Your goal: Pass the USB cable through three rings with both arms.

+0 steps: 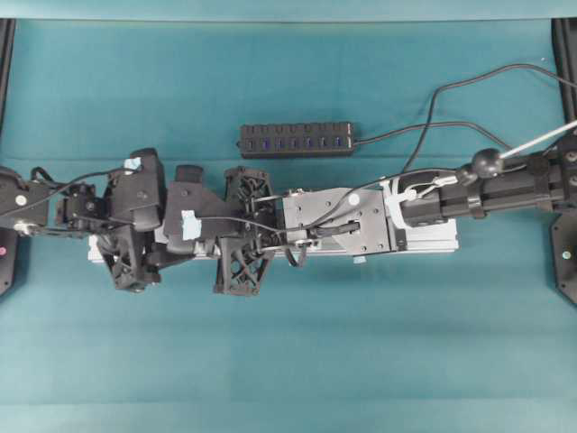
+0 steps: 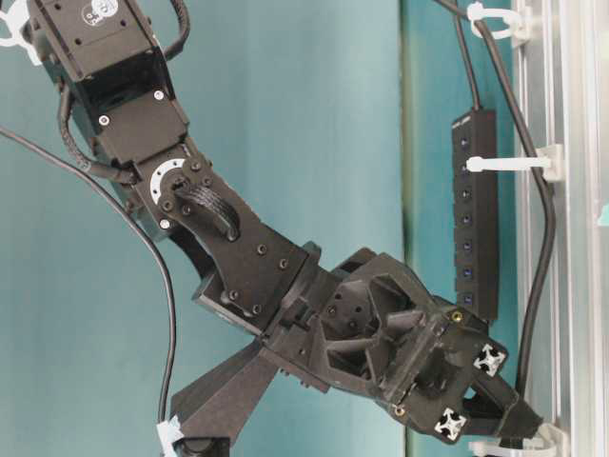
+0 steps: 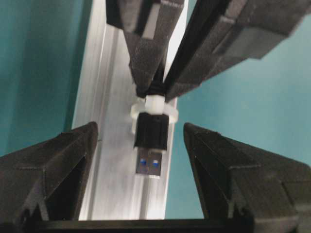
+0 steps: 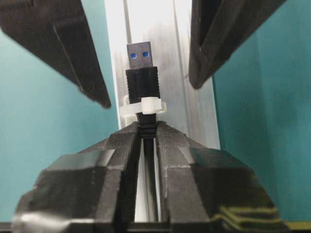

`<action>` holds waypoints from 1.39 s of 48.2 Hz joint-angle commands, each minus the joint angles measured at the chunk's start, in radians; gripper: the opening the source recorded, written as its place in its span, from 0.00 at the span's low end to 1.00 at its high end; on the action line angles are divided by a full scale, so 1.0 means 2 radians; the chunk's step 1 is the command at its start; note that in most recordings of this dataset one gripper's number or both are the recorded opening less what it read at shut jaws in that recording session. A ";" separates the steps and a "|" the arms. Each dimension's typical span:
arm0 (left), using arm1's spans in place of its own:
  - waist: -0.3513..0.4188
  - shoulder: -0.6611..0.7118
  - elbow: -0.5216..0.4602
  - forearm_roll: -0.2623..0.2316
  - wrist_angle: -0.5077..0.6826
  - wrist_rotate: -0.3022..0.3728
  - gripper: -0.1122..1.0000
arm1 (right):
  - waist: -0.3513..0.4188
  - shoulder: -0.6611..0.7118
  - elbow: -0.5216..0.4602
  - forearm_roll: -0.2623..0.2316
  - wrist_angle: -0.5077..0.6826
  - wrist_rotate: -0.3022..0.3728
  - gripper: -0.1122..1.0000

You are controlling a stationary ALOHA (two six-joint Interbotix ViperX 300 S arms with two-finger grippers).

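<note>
The USB cable's black plug [image 3: 150,141] pokes through a whitish ring [image 3: 153,108] on the silver rail [image 3: 112,160]. My right gripper [image 4: 147,127] is shut on the USB cable just behind that ring [image 4: 143,106], with the plug [image 4: 142,73] sticking out beyond it. My left gripper [image 3: 140,127] is open, one finger on each side of the plug and touching nothing. From the table-level view the cable [image 2: 542,238] runs through two further rings [image 2: 495,21] [image 2: 504,164] toward a third [image 2: 514,445]. Overhead, both grippers meet over the rail's left part.
A black USB hub [image 1: 297,140] lies on the teal mat behind the rail [image 1: 428,239], and its cord [image 1: 433,117] loops off to the right. Black frame posts stand at the table's left [image 1: 7,54] and right [image 1: 566,54] edges.
</note>
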 commanded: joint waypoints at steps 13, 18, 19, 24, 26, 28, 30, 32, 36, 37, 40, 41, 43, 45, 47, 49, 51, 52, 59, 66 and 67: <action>-0.005 0.000 -0.009 0.002 0.000 0.005 0.51 | 0.000 -0.005 -0.005 0.000 -0.005 -0.001 0.04; -0.012 0.000 -0.009 0.002 0.001 0.019 0.31 | 0.000 -0.005 -0.005 0.001 -0.005 -0.001 0.04; -0.014 0.000 -0.010 0.002 0.001 0.025 0.30 | 0.000 -0.005 -0.005 0.000 -0.005 -0.001 0.04; -0.016 0.002 -0.012 0.002 0.002 0.033 0.30 | 0.000 -0.005 -0.005 0.001 -0.005 -0.001 0.04; -0.016 0.002 -0.012 0.001 0.004 0.034 0.30 | 0.000 -0.005 -0.005 0.000 -0.005 -0.001 0.04; -0.016 0.002 -0.013 0.002 0.007 0.035 0.30 | 0.000 -0.005 -0.005 0.001 -0.005 -0.001 0.04; -0.016 0.002 -0.015 0.001 0.009 0.035 0.30 | 0.000 -0.005 -0.005 0.001 -0.005 -0.001 0.04; -0.016 0.002 -0.015 0.002 0.012 0.035 0.30 | 0.000 -0.005 -0.005 0.001 -0.003 -0.001 0.04; -0.016 0.002 -0.015 0.001 0.015 0.033 0.30 | 0.001 -0.005 -0.005 0.000 -0.002 0.000 0.04; -0.016 0.002 -0.015 0.002 0.015 0.033 0.30 | 0.000 -0.005 -0.005 0.000 -0.001 0.000 0.04; -0.016 0.002 -0.015 0.002 0.016 0.031 0.30 | 0.000 -0.005 -0.005 0.001 0.003 0.000 0.04; -0.016 0.002 -0.015 0.002 0.016 0.031 0.30 | 0.000 -0.005 -0.005 0.001 0.005 -0.001 0.04; -0.016 0.002 -0.015 0.002 0.016 0.031 0.30 | 0.000 -0.005 -0.005 0.001 0.007 -0.001 0.04; -0.016 0.001 -0.014 0.002 0.016 0.030 0.30 | 0.000 -0.005 -0.004 0.001 0.007 -0.001 0.04; -0.015 0.000 -0.013 0.002 0.016 0.030 0.30 | 0.000 -0.006 -0.003 0.001 0.007 -0.001 0.04; -0.015 0.000 -0.012 0.002 0.017 0.030 0.30 | 0.000 -0.007 -0.002 0.001 0.008 -0.001 0.05; -0.015 -0.002 -0.011 0.002 0.017 0.030 0.30 | 0.000 -0.008 -0.002 0.000 0.007 -0.001 0.06; -0.015 -0.003 -0.009 0.002 0.017 0.030 0.30 | 0.000 -0.008 -0.001 0.000 0.007 -0.001 0.07; -0.013 -0.012 -0.005 0.002 0.018 0.030 0.30 | 0.000 -0.014 0.006 0.000 0.005 0.002 0.22; -0.012 -0.015 -0.005 0.002 0.033 0.030 0.30 | -0.001 -0.019 0.013 0.001 0.005 -0.001 0.56; -0.012 -0.015 -0.005 0.002 0.035 0.030 0.30 | -0.001 -0.019 0.014 0.000 0.005 -0.002 0.62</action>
